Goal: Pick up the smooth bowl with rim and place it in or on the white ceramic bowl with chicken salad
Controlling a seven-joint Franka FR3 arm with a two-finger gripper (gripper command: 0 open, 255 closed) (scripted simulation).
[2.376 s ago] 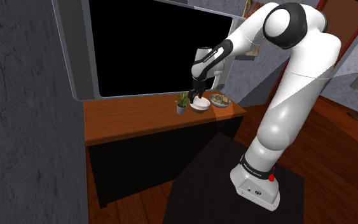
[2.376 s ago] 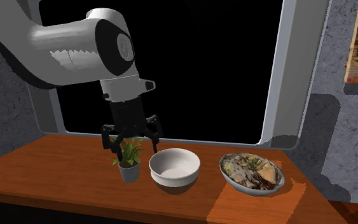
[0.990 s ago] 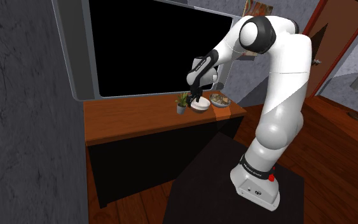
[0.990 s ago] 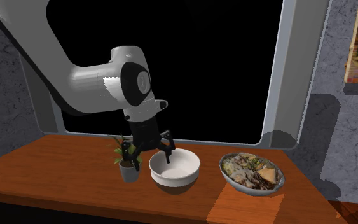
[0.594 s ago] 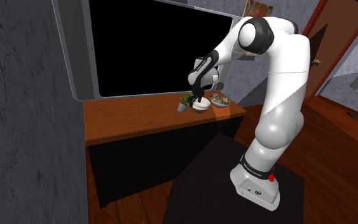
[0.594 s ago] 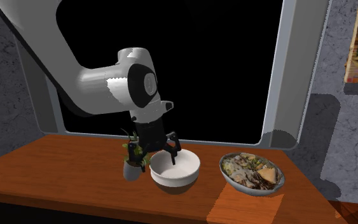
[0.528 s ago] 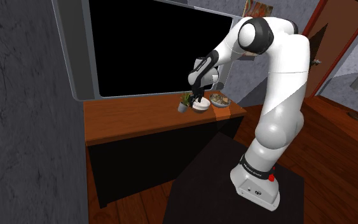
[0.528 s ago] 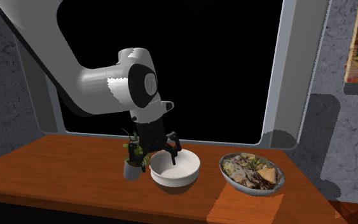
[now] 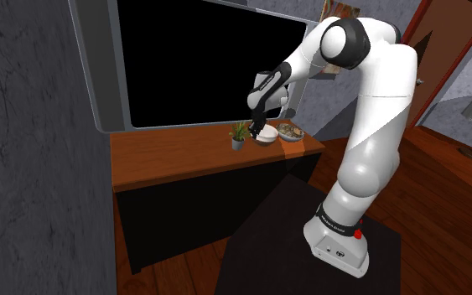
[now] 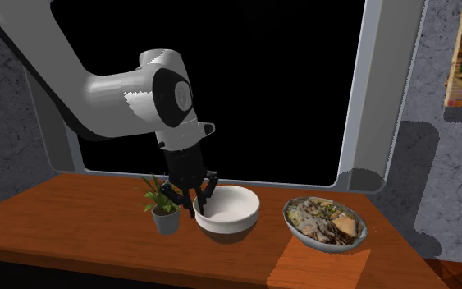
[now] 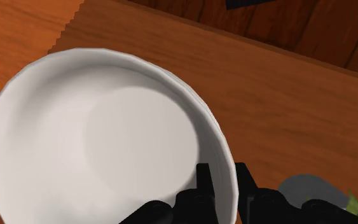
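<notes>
Lifted slightly since earlier, the white bowl (image 10: 231, 210) is being pinched at its rim by the gripper (image 11: 222, 178), fingers (image 11: 203, 181) near-closed; stiff, light, slick, probably tilt-prone

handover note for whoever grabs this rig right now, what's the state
Gripper: shut on the rim of the white bowl, one finger inside it, one outside.
White bowl: on or just above the table, between the potted plant and the salad bowl; cannot tell whether it has left the surface.
Salad bowl: sitting on the table, untouched.
Done: grasp on the rim.
Left: lift, carry across to the salad bowl, set it in or on it, release. The potted plant is close beside the gripper, so probably lift straight up first.
</notes>
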